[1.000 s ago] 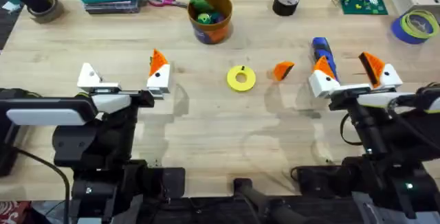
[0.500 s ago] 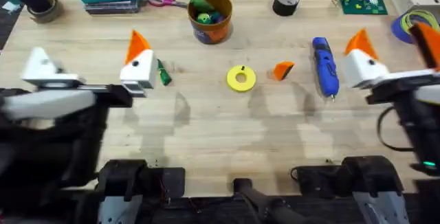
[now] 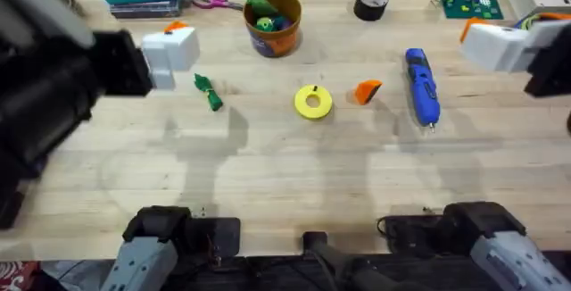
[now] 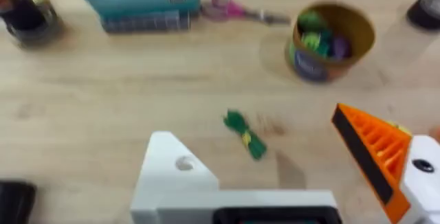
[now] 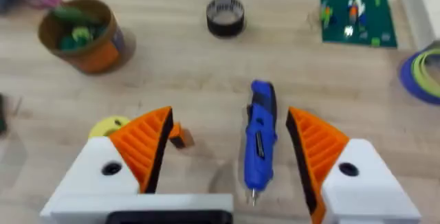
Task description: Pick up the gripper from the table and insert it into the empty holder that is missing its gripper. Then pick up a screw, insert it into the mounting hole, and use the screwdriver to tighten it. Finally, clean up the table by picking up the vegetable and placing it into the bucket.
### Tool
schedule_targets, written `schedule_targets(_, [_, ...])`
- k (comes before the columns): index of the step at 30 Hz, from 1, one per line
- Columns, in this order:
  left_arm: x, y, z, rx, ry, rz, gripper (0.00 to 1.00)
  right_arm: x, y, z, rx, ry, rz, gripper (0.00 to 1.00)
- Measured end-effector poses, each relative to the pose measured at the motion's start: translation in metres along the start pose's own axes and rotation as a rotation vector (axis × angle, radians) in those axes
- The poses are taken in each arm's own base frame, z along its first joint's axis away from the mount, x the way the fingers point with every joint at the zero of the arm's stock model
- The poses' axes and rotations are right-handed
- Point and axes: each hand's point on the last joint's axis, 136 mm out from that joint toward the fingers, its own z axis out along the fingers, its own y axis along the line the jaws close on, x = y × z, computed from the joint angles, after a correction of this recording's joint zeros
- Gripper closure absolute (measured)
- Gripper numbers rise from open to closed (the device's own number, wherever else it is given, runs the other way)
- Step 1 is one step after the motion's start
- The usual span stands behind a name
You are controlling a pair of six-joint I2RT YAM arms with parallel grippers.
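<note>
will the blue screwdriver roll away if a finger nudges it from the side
Probably a little: the blue screwdriver lies flat on the table and looks round and pen-shaped, so a side nudge may roll it. It looks rigid, likely to pivot rather than bend. Its smooth body could slip between the fingers.

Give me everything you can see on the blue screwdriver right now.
The screwdriver is a blue pen-shaped tool, plastic by its look, with a thin metal bit at the end nearer the arms. It lies flat on the wooden table, right of the small orange gripper, apart from it. In the right wrist view it sits between the right gripper's open fingers, untouched.
</note>
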Motion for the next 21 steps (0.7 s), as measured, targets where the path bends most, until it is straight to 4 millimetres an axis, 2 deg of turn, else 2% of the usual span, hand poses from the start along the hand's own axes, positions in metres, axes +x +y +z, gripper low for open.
schedule_targets(5, [0.010,0.000,0.019,-0.002,0.211,-0.001,0.015,0.008,-0.001,0.017,-0.001,0.238,0.014,0.005])
schedule_targets(12, [0.031,0.000,0.049,-0.003,0.449,-0.003,0.015,0.034,-0.003,0.049,-0.002,0.521,0.030,0.005])
schedule_targets(16, [0.052,0.001,0.063,-0.004,0.561,-0.003,0.016,0.051,-0.004,0.065,-0.003,0.625,0.034,0.004])
schedule_targets(21, [0.066,0.001,0.074,-0.004,0.636,-0.003,0.016,0.058,-0.004,0.072,-0.003,0.662,0.034,0.005])
